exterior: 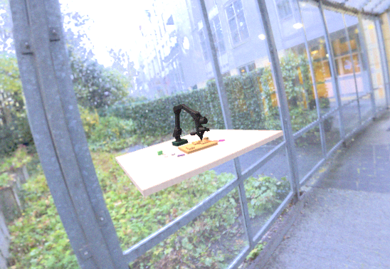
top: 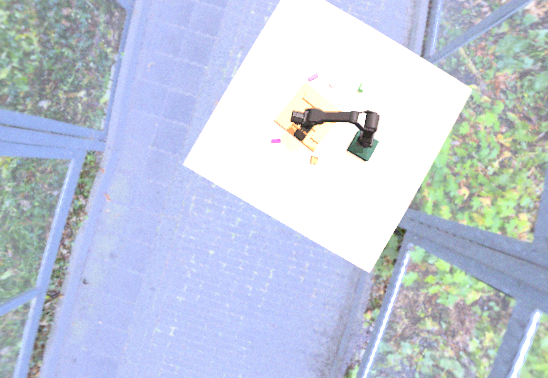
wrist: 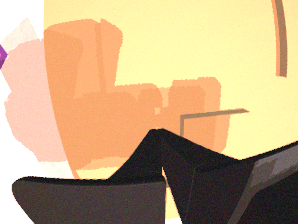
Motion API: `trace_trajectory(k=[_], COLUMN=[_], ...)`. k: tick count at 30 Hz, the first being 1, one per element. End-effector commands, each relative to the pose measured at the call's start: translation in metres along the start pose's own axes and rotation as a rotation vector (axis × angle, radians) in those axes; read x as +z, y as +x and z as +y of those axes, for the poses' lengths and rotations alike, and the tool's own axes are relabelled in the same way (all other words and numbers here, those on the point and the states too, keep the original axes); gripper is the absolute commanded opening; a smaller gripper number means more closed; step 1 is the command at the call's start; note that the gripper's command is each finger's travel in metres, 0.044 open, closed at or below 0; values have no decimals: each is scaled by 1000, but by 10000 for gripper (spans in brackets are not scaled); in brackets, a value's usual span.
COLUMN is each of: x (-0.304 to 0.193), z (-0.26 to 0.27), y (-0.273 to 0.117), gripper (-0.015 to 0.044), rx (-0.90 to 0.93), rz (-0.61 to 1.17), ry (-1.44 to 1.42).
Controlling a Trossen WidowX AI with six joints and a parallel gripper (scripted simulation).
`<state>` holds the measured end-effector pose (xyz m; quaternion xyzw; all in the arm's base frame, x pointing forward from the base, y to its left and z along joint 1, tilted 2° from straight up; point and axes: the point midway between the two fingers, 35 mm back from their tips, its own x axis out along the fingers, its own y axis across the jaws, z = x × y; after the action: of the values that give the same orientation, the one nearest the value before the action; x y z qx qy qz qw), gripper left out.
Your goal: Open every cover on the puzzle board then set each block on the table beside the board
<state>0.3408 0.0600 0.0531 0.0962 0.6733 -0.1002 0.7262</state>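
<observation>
The pale yellow puzzle board [top: 311, 100] [exterior: 210, 144] [wrist: 200, 40] lies on the white table [top: 320, 206] [exterior: 171, 171] in front of the arm's base. My gripper [top: 297, 117] [exterior: 201, 137] [wrist: 156, 135] is shut and empty. Its tips stand low over the board near its edge. The arm's shadow falls partly on the table in the wrist view. A thin dark well outline [wrist: 215, 113] shows just right of the fingertips. A curved track line [wrist: 281, 40] shows at the top right of the wrist view.
Small blocks lie on the table around the board: a pink one [top: 313, 77], a magenta one [top: 275, 141] [wrist: 2, 55], a green one [top: 360, 87] [exterior: 160, 152] and an orange one [top: 313, 160]. The arm's green base [top: 362, 147] [exterior: 179, 141] stands beside the board.
</observation>
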Motion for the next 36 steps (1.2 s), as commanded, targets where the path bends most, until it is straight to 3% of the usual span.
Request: trace_trajectory(k=[1, 36], x=[-2, 13], z=[0, 1], y=[9, 21], gripper=[0, 0], rx=[-1, -1], rz=[15, 13], ry=[-4, -4])
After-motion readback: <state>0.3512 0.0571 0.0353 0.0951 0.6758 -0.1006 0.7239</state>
